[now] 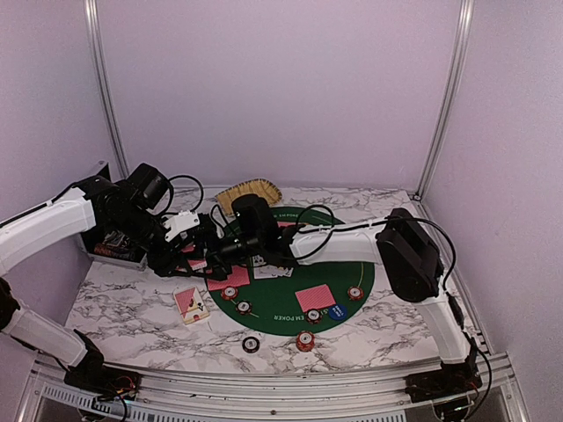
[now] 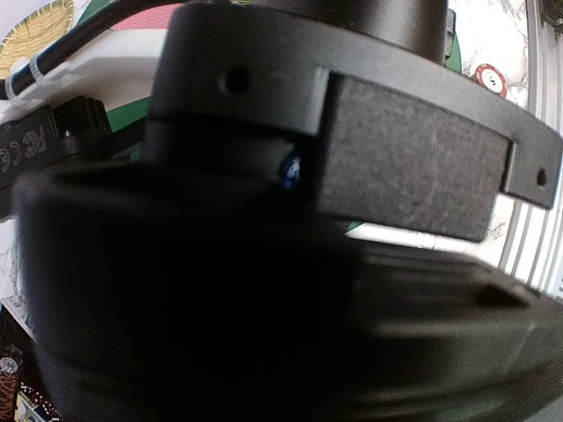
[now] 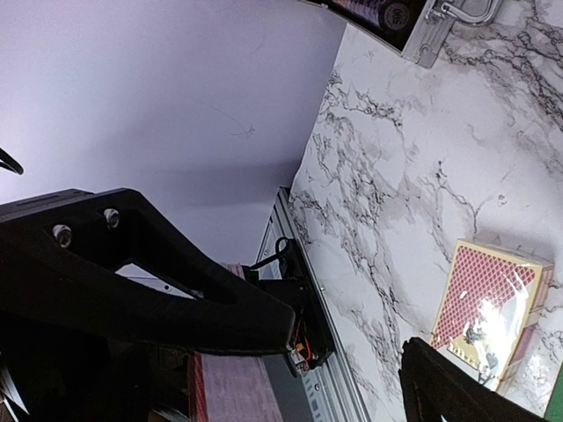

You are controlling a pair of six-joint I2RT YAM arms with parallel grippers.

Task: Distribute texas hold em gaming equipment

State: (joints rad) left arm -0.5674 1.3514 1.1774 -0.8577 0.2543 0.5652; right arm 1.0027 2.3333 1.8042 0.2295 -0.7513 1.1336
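A round green poker mat (image 1: 352,264) carries a red-backed card (image 1: 315,297), another red-backed card (image 1: 227,277), striped chips (image 1: 230,292) and a blue button (image 1: 336,309). A red chip (image 1: 304,340) and a dark chip (image 1: 251,344) lie on the marble in front. My left gripper (image 1: 188,251) and right gripper (image 1: 209,255) meet over the mat's left edge. The left is shut on a stack of red-backed cards (image 3: 233,396); its own view is blocked by the right arm (image 2: 352,176). The right gripper (image 3: 350,343) stands open beside that stack.
A wrapped card box (image 1: 191,303) (image 3: 488,316) lies on the marble left of the mat. A yellow woven basket (image 1: 249,193) sits at the back, and a black metal case (image 1: 114,242) (image 3: 413,18) at the left. The aluminium rail (image 1: 264,387) runs along the near edge.
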